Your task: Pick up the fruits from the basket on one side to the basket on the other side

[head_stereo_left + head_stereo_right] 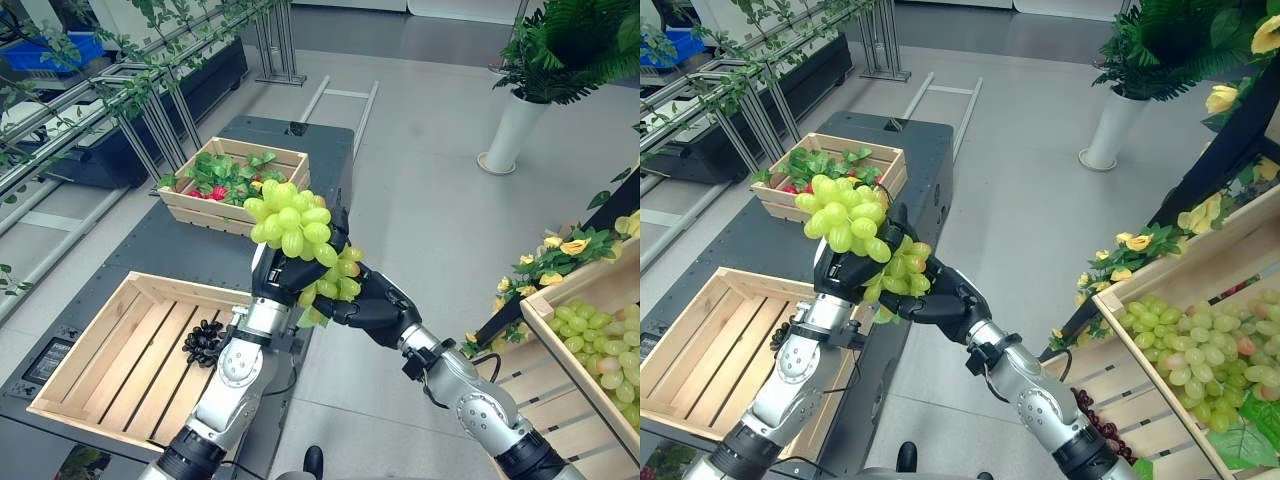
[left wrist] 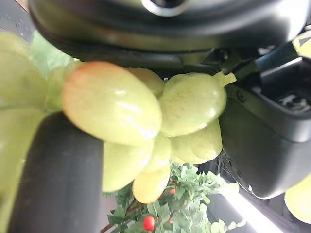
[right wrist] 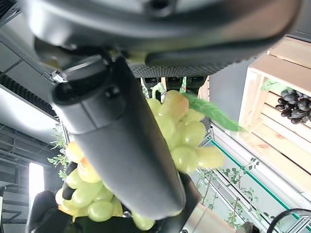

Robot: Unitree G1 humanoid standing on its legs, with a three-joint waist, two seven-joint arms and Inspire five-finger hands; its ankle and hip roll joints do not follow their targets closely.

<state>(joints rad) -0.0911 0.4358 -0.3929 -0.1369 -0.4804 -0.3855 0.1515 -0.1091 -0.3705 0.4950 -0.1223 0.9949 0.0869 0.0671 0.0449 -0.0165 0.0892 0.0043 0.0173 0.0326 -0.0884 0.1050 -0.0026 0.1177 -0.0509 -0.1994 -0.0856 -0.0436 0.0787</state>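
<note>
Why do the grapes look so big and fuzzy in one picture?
In the left wrist view the bunch of green grapes hangs right against the camera, so it looks huge and soft, with shiny glare spots; in the left eye view, from farther away, the same bunch looks small and sharp.

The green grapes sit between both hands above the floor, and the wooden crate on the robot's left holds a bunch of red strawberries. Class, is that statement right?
One detail is wrong. The wooden crate on the robot's left holds a bunch of dark grapes, not strawberries, as the left eye view shows. The rest stands: the green grapes sit between the left hand and the right hand.
</note>
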